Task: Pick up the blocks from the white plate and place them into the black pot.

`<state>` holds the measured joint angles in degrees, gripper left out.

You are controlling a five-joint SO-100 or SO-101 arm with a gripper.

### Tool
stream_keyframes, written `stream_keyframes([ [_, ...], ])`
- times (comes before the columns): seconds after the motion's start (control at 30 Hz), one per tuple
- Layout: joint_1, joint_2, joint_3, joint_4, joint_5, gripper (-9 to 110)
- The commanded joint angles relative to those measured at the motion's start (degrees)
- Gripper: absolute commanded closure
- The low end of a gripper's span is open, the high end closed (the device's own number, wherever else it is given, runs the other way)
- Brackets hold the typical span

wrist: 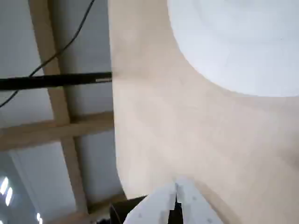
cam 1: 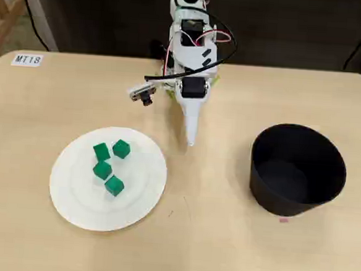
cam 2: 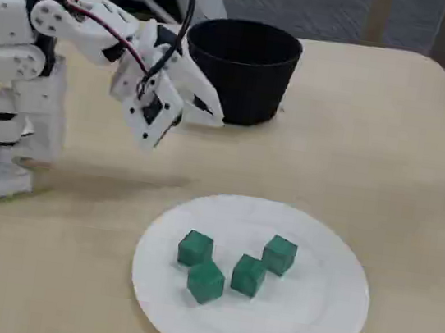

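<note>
Several small green blocks (cam 1: pixel 109 166) lie clustered on the white plate (cam 1: pixel 80 200) at the table's front left in the overhead view; the fixed view shows the blocks (cam 2: pixel 233 266) near the middle of the plate (cam 2: pixel 299 326). The black pot (cam 1: pixel 299 170) stands empty to the right, also seen as the pot (cam 2: pixel 245 66) behind the arm. My gripper (cam 1: pixel 191 140) hangs shut above bare table between plate and pot, holding nothing. In the wrist view the gripper (wrist: pixel 176 189) shows closed fingertips, with the plate (wrist: pixel 238 42) edge at the top right.
A white label reading MT18 (cam 1: pixel 28 60) sits at the table's back left corner. The arm's base (cam 2: pixel 0 127) stands at the back edge. Beyond the table edge in the wrist view are wooden beams (wrist: pixel 56 130) and a black cable.
</note>
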<state>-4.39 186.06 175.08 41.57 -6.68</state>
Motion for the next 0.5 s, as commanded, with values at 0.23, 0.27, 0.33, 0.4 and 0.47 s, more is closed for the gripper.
stream_keyframes([
  [0.23, 5.98, -1.67, -2.9, 5.36, 1.67, 104],
  [0.27, 5.98, -3.52, -4.04, 4.92, 1.49, 104],
  [0.33, 6.42, -12.66, -9.05, 4.04, -0.18, 104],
  [0.4, 6.77, -27.86, -17.23, 4.13, -3.96, 104],
  [0.47, 6.77, -42.71, -26.98, 5.89, -7.21, 104],
])
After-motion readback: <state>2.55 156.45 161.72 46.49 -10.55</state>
